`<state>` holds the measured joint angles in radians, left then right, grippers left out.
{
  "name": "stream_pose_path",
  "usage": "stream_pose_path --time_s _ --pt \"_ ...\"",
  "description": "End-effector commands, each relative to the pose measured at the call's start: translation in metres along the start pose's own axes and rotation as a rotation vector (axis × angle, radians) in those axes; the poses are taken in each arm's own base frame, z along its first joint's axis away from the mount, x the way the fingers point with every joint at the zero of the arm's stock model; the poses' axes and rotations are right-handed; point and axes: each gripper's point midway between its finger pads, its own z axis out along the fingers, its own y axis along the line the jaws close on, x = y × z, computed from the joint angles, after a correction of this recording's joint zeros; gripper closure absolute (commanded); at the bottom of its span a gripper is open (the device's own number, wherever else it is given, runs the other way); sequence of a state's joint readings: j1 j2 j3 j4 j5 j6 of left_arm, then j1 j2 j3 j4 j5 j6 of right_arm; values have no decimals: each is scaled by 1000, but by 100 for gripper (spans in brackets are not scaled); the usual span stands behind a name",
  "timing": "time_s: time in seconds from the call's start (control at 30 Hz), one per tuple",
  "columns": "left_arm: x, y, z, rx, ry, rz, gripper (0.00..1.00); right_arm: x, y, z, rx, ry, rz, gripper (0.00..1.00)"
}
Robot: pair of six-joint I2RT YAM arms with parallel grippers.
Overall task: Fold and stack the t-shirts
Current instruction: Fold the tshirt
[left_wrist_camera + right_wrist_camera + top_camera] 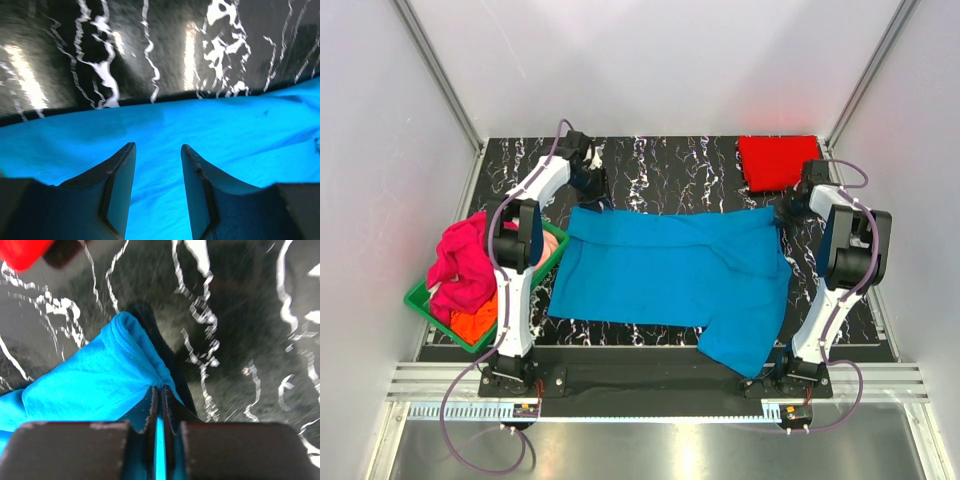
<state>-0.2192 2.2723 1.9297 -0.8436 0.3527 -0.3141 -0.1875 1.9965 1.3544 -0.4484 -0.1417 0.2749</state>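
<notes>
Your right gripper point(159, 390) pinches a fold of the bright blue cloth t-shirt point(670, 270) on the black marbled worktop point(660, 170); your left gripper point(157, 147) stands spread over its far edge.

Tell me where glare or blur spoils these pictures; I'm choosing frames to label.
Top view: sharp, evenly lit, blue shirt crisp. Left wrist view: white glare streaks on the glossy table, background smeared. Right wrist view: table and red shirt blurred; the cloth edge by the right gripper is sharpest.
</notes>
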Motion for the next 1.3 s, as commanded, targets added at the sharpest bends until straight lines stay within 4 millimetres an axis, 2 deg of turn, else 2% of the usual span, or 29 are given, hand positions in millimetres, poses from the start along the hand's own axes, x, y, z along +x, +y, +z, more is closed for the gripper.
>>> stream_pose_path --time_s 0.0,0.07,0.17,0.3,0.37,0.43,0.53,0.57,0.63,0.73,0.87,1.17,1.27 --pt "-32 -1 -16 -31 -120 -5 54 -44 -13 -1 16 -121 -32 96" --pt "-34 3 -18 -61 -136 2 54 -54 -20 -6 24 -142 -16 96" --pt "-36 9 -25 -114 -161 30 54 -57 -25 -9 22 -147 15 97" --pt "-31 26 -35 -212 -180 48 54 -60 -42 -8 56 -137 67 96" --pt "-29 30 -36 -236 -181 59 53 -64 -39 -9 48 -132 82 89" --pt "-26 30 -34 -225 -167 65 52 -70 -24 -15 -12 -130 107 83" --pt "-25 33 -17 -210 -133 77 52 -76 -10 -34 -65 -144 127 73" --pt "-30 33 -10 -209 -130 86 52 -80 -7 -45 -74 -161 120 68" --pt "-35 40 -10 -242 -133 89 52 -85 -5 -53 -78 -179 96 64" --pt "-46 43 -11 -244 -155 73 52 -94 -4 -57 -74 -197 54 59" --pt "-49 44 0 -205 -141 54 52 -93 -9 -41 -62 -154 4 57" --pt "-38 48 20 -188 -90 53 53 -96 -12 -13 -77 -106 -52 59" --pt "-40 52 24 -193 -87 53 57 -96 -12 -6 -84 -96 -66 61"
